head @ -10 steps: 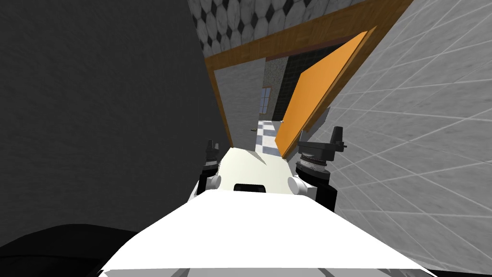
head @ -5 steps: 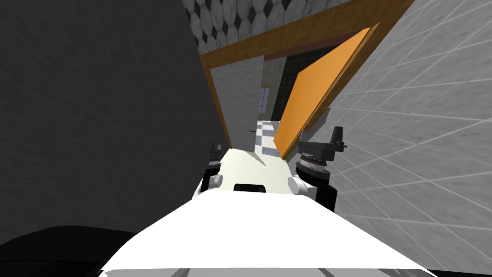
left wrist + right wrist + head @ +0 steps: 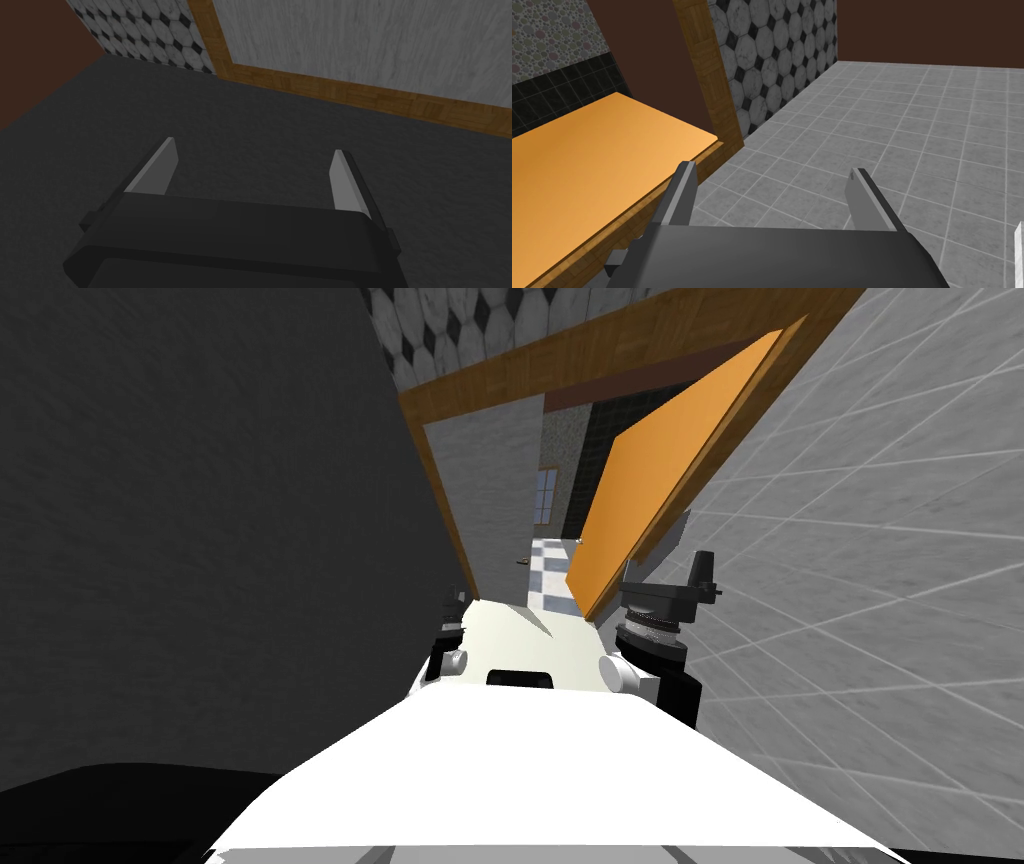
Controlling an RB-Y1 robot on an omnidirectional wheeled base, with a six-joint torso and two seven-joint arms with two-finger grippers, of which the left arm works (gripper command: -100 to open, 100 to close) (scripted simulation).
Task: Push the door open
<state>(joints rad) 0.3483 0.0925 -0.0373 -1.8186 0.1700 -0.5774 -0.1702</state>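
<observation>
Closer now, the robot rolls up to the door frame (image 3: 470, 388). The orange door (image 3: 665, 463) stands partly swung, ahead on its right. The right gripper (image 3: 769, 172), fingers spread, is nearer, just beside the door's face. The left gripper (image 3: 255, 152), also spread, faces a dark wall (image 3: 250, 115).

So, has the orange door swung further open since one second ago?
Not visibly. The door and the doorframe slid left together, so I moved myself; the gap between them looks unchanged.

Orange door (image 3: 645, 478) stands ajar in wooden frame (image 3: 600, 358), checkered floor (image 3: 548, 573) apparently beyond.
</observation>
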